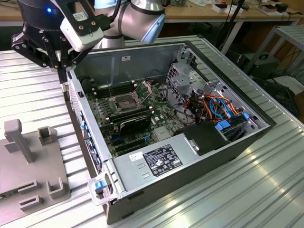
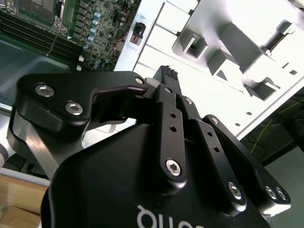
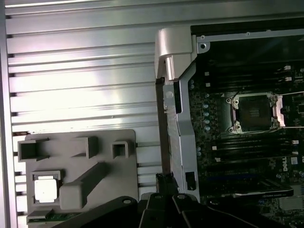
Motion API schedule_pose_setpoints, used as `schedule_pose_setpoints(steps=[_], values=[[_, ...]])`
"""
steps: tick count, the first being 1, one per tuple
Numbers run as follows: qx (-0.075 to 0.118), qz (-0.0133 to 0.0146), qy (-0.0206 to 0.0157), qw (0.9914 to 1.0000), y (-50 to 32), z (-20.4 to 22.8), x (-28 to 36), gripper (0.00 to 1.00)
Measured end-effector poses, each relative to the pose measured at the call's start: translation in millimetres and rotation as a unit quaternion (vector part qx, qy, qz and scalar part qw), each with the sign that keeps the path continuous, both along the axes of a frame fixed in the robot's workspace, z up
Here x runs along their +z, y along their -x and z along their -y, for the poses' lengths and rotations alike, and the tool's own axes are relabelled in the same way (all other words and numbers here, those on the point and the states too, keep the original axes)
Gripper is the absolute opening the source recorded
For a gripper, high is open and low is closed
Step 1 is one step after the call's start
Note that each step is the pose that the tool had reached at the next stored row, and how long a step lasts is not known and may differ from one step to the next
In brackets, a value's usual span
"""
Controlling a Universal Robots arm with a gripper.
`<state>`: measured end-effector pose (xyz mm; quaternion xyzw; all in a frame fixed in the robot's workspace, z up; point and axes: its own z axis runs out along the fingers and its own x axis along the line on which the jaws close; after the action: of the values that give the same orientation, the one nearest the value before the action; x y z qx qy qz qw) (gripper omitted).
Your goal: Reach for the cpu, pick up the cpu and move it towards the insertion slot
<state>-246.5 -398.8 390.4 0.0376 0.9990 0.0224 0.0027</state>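
though in tray (image 3: 102, 140) — cpu (image 3: 46, 190) apart from tool (image 3: 164, 180)

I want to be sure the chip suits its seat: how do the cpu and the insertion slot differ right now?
The cpu has a pale silvery face; the insertion slot has a dark centre inside a shiny metal frame. The cpu lies in a recess of the grey fixture outside the case; the slot sits on the motherboard inside it. With its frame, the slot looks larger. Both are square.
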Motion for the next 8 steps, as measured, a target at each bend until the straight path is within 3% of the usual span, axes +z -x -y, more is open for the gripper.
schedule_pose_setpoints(steps=[8], values=[[0.000, -0.0003, 0.0000, 1.00000, 9.9, 0.0, -0.2, 0.11]])
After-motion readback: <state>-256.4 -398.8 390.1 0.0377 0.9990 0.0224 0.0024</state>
